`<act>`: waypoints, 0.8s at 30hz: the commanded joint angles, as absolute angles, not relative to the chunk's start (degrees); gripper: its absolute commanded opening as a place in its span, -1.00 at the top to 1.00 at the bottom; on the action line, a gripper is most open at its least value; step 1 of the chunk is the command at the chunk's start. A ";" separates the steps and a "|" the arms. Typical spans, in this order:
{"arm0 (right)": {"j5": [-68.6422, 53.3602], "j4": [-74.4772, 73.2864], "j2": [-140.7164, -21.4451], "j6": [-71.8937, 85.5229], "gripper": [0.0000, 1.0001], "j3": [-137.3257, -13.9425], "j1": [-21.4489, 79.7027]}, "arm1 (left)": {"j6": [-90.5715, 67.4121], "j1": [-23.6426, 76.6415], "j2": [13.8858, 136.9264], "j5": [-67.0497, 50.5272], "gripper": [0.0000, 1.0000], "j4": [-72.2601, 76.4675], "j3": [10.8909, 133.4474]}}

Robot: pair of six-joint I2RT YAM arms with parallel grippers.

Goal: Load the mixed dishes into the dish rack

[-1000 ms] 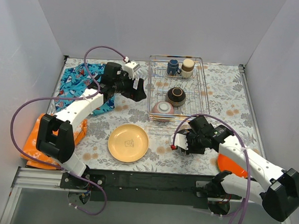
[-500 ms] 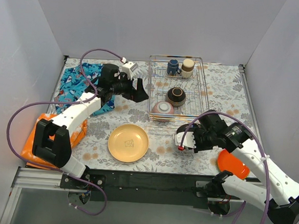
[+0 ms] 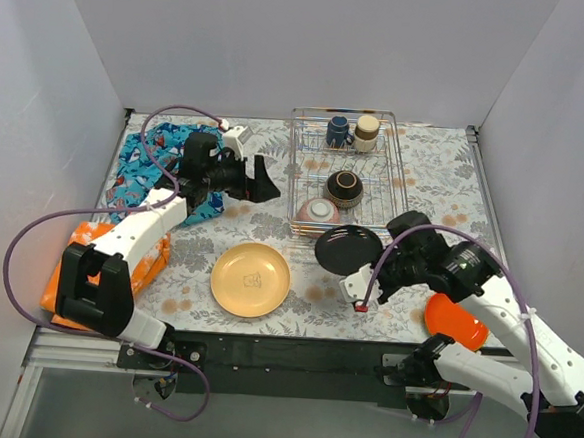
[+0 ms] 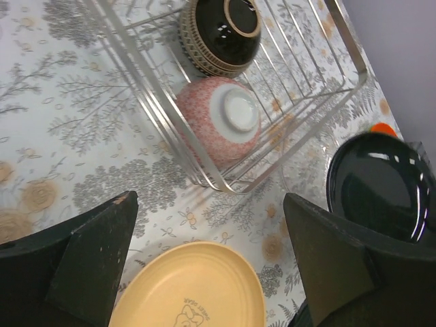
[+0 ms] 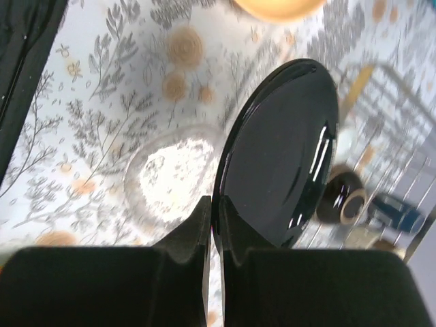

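My right gripper (image 3: 369, 268) is shut on the rim of the black plate (image 3: 348, 250) and holds it tilted above the table, just in front of the dish rack (image 3: 400, 176). In the right wrist view the fingertips (image 5: 204, 211) pinch the plate (image 5: 279, 150) edge-on. The rack holds a dark brown bowl (image 3: 344, 188), a patterned bowl (image 3: 317, 214), a dark blue mug (image 3: 337, 132) and a beige cup (image 3: 366, 132). The tan-yellow plate (image 3: 251, 279) lies flat on the table. The orange plate (image 3: 455, 321) lies under my right arm. My left gripper (image 3: 259, 182) is open and empty, left of the rack, above the yellow plate (image 4: 191, 293).
A blue patterned cloth (image 3: 155, 164) lies at the back left and an orange cloth (image 3: 88, 265) at the front left. White walls enclose the table on three sides. The rack's wire corner (image 4: 225, 184) stands close ahead of my left fingers.
My right gripper has raised the black plate off the table and tipped it up toward the rack. My left gripper has drawn back a little.
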State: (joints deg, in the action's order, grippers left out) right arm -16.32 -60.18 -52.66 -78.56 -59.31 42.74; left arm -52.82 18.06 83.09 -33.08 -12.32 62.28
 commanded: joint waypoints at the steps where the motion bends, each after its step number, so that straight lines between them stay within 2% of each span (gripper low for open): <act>1: -20.57 -47.67 -57.63 -84.37 0.97 -54.24 49.11 | -52.47 14.16 78.84 -30.32 -0.77 -15.29 62.66; 10: -20.04 -32.79 -68.71 -86.05 0.97 -51.15 57.30 | -49.22 9.76 70.85 -26.72 -0.78 -19.60 59.16; 15: -20.04 -32.34 -72.24 -87.53 0.97 -52.91 58.09 | -49.92 8.61 66.19 -27.33 -0.78 -21.44 55.29; 24: -19.52 -32.08 -78.31 -89.12 0.97 -51.07 61.44 | -50.54 8.44 64.78 -29.26 -0.79 -20.83 53.97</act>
